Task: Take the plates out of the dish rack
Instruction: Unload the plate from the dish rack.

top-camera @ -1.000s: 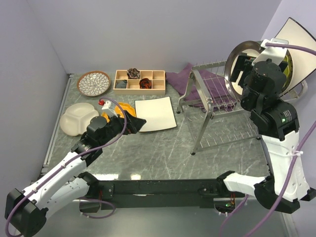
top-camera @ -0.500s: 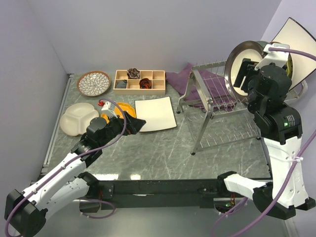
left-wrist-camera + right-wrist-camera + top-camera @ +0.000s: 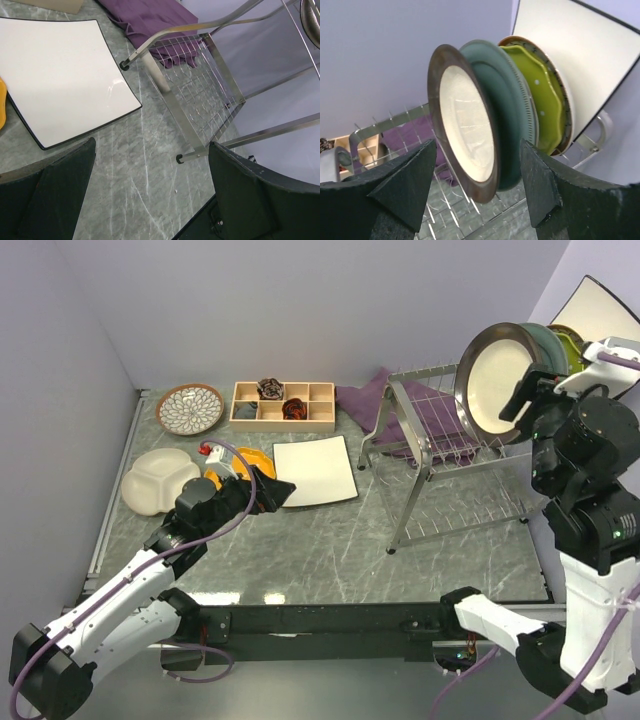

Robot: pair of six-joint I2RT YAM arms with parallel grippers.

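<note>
The dish rack (image 3: pixel 440 455) (image 3: pixel 200 100) holds several plates on edge at its right end. From the front they are a brown-rimmed cream plate (image 3: pixel 497 368) (image 3: pixel 465 125), a teal one (image 3: pixel 545 340) (image 3: pixel 512 100), a yellow-green scalloped one (image 3: pixel 542 92) and a white square one (image 3: pixel 600 310) (image 3: pixel 580 55). My right gripper (image 3: pixel 528 400) (image 3: pixel 477 150) is open just in front of the two front plates, its fingers apart on either side of their lower edges and touching neither. My left gripper (image 3: pixel 272 490) (image 3: pixel 152 150) is open and empty over the table, beside a flat white square plate (image 3: pixel 315 470) (image 3: pixel 60 75).
On the table lie a cream divided plate (image 3: pixel 160 480), a petal-patterned plate (image 3: pixel 190 408) and an orange plate (image 3: pixel 255 458) half under my left arm. A wooden compartment tray (image 3: pixel 283 405) and a purple cloth (image 3: pixel 400 405) (image 3: pixel 150 20) sit at the back.
My right arm has drawn back to the right, off the face of the brown-rimmed plate, with its jaws a little narrower. The plates stay in the rack. The left arm has not moved.
</note>
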